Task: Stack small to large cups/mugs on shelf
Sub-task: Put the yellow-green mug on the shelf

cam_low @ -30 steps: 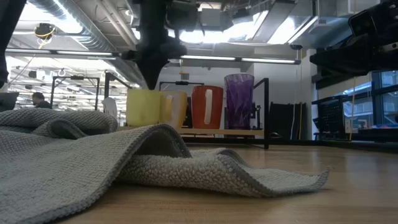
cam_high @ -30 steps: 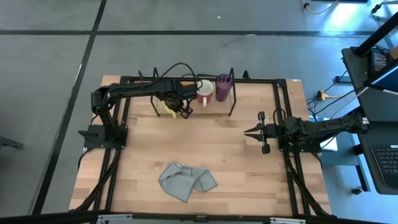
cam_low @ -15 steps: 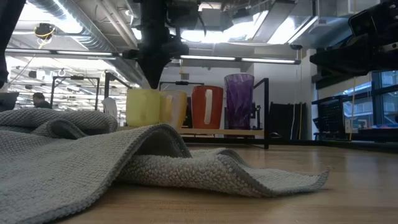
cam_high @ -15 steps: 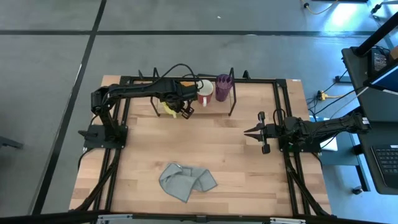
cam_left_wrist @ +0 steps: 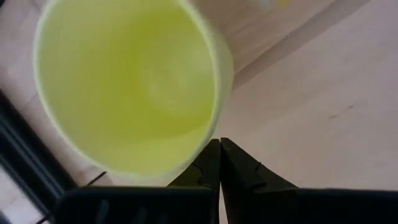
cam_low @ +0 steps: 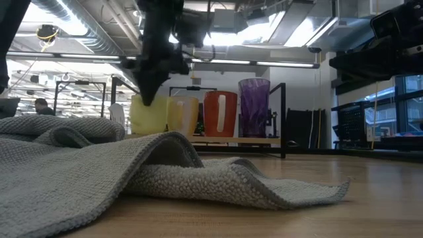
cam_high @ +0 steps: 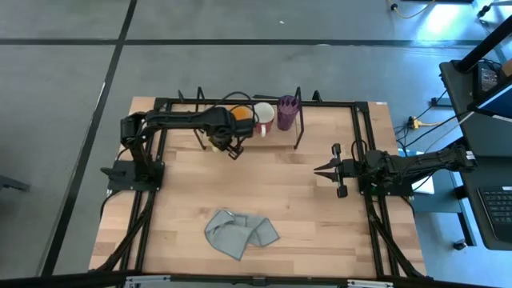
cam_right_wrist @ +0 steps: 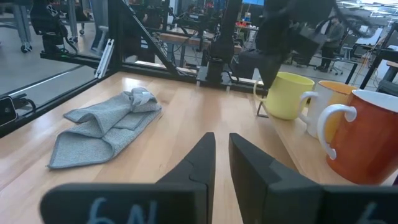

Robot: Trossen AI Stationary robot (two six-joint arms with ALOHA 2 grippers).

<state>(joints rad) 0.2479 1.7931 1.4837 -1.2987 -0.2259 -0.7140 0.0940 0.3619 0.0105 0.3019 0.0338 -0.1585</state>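
While the left gripper (cam_high: 233, 150) stays pinched shut beside the yellow mug (cam_low: 148, 114), 4 cups fill the shelf (cam_high: 298, 132). They look hard and slippery; handles grip best. Right of the shelf, the right gripper (cam_high: 322, 170) waits, open a little, empty.

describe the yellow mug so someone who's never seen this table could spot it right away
Find the black wire shelf along the table's far edge, holding a row of cups. The yellow mug is at the end farthest from the purple tumbler, under the left gripper. It is the only pale yellow one.
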